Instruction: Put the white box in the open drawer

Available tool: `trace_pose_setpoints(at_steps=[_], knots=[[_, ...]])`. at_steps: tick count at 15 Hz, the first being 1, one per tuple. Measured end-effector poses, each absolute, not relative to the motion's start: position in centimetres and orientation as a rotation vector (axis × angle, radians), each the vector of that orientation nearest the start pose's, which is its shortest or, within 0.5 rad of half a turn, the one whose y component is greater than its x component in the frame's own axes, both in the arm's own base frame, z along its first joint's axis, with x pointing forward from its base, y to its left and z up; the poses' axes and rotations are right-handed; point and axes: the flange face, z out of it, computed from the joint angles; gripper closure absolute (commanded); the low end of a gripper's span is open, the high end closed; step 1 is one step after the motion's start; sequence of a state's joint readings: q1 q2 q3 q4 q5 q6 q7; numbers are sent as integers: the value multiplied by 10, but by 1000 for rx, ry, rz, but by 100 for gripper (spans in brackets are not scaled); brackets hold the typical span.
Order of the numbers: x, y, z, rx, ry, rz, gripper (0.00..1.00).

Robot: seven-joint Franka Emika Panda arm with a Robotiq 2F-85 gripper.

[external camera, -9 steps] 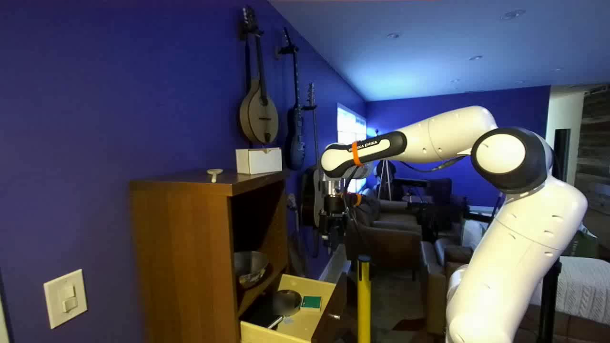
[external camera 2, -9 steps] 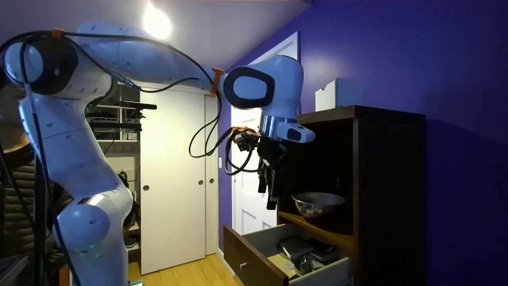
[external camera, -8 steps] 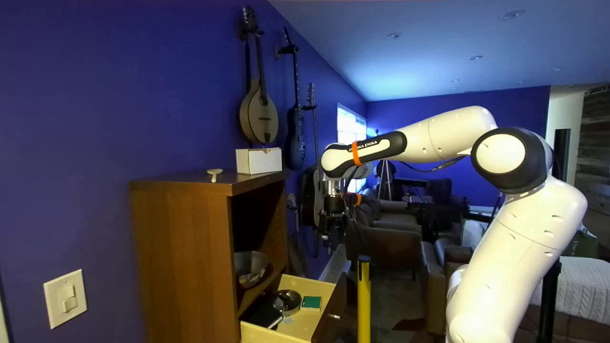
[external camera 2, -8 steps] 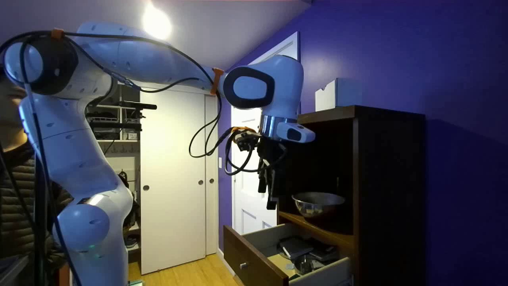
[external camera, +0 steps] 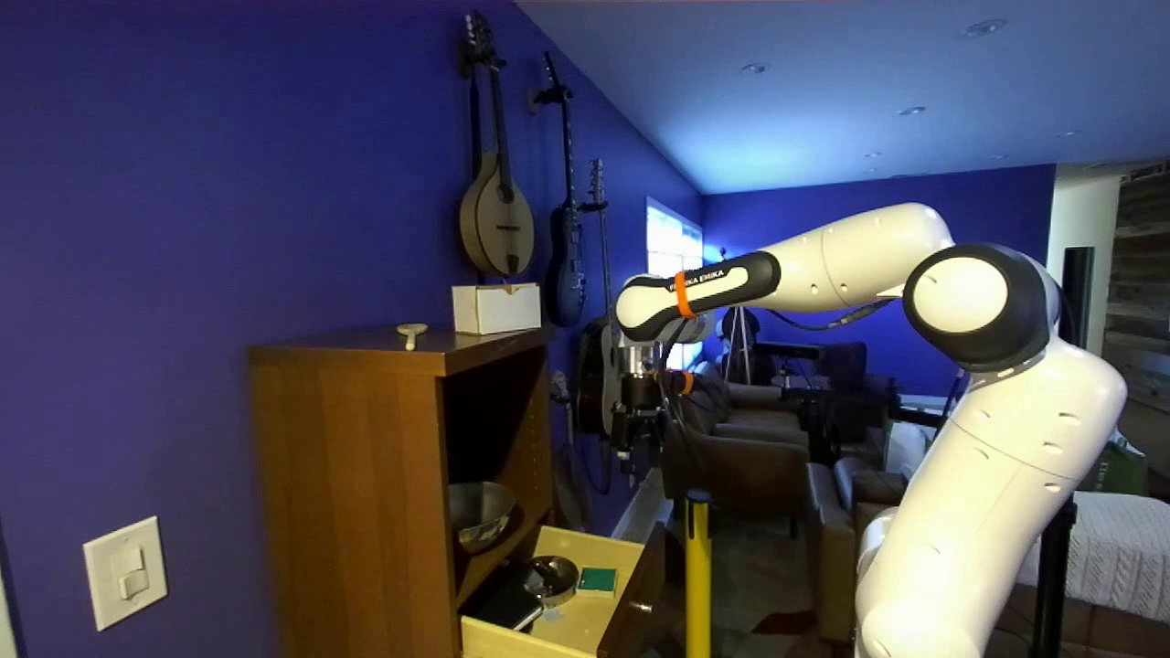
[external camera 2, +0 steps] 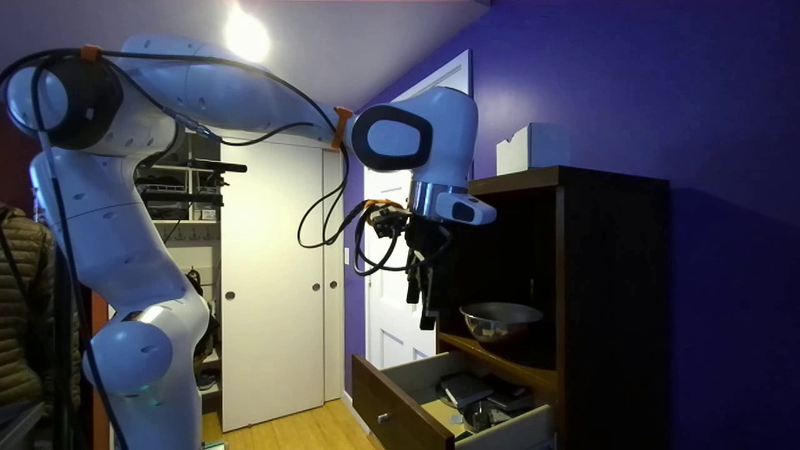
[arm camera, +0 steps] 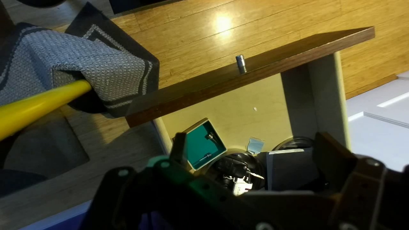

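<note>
Now, the white box (external camera: 498,309) is seen perched atop the cabinet (external camera: 347,493), while the gripper (arm camera: 251,140) is poised above the open drawer (arm camera: 243,105), jaws spread apart, nothing clamped; light, crushable card is suggested, to be pinched gently across its narrow width.

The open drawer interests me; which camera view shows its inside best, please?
The wrist view: it looks down into the open drawer, showing the green-lined box, though the hand hides part. Both exterior views show the open drawer obliquely, cropped at the bottom.
</note>
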State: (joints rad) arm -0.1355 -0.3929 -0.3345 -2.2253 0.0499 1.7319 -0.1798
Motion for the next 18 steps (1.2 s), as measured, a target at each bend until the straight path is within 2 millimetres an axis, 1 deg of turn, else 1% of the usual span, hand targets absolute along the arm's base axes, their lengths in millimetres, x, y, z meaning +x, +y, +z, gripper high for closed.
trace_pose_setpoints(at_steps=[9, 12, 13, 15, 18], knots=[[379, -200, 513, -2916, 409, 84, 0], [390, -195, 522, -2872, 572, 3, 0], [394, -194, 528, -2838, 629, -26, 0], [401, -199, 552, -2767, 741, -94, 0], [410, -220, 604, -2659, 898, -241, 0]])
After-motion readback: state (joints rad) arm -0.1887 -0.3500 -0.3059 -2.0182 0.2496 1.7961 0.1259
